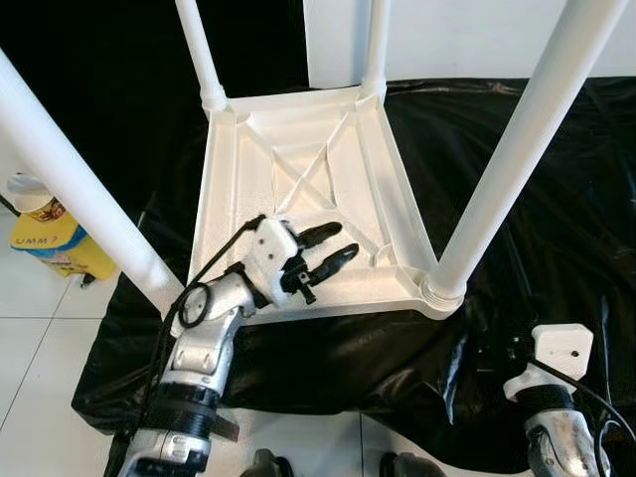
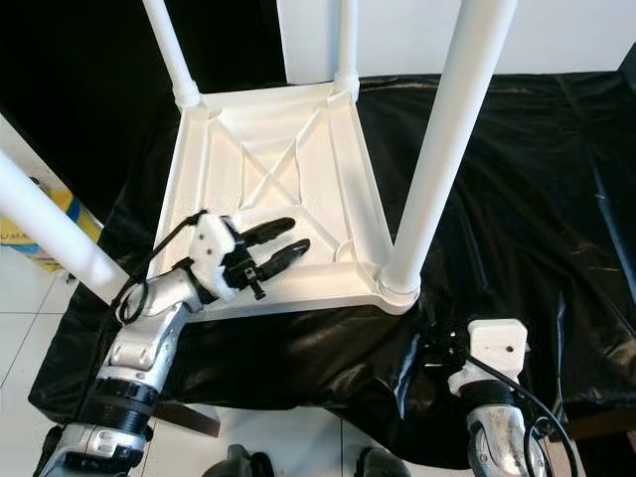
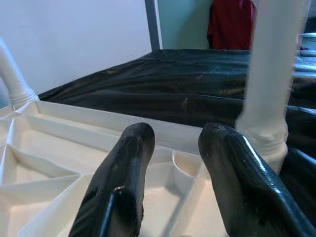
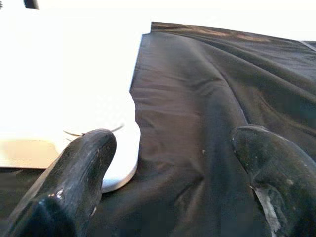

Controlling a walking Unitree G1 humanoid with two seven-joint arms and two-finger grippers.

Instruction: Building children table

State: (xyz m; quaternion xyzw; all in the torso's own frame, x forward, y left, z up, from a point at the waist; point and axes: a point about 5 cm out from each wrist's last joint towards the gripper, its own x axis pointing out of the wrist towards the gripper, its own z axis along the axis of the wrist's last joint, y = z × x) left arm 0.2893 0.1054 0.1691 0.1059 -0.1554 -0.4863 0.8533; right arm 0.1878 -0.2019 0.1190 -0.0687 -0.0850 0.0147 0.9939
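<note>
A crumpled black sheet covers a work table on a white tiled floor (image 1: 40, 348), with a white wall (image 1: 447, 40) at the back. On the sheet lies the white plastic table (image 1: 298, 169), turned upside down so its ribbed underside faces up. Four white legs stand up from its corners: the near right leg (image 1: 507, 169) rises from its socket at the corner closest to the robot's right, the near left leg (image 1: 70, 189) slants up on the robot's left, and the far left leg (image 1: 199, 50) and far right leg (image 1: 376, 45) stand at the back corners.

The left gripper (image 1: 333, 248) hangs over the near part of the table's underside, inside the frame, its two black fingers (image 3: 123, 173) parted with nothing between them; in the left wrist view they point toward the near right leg's socket.

The right gripper (image 4: 173, 187) sits low on the robot's right, over the black sheet near the table's near right corner, fingers spread wide and empty.

Beside the sheet on the robot's left stands a yellow bag (image 1: 55, 243) on the tiles.
</note>
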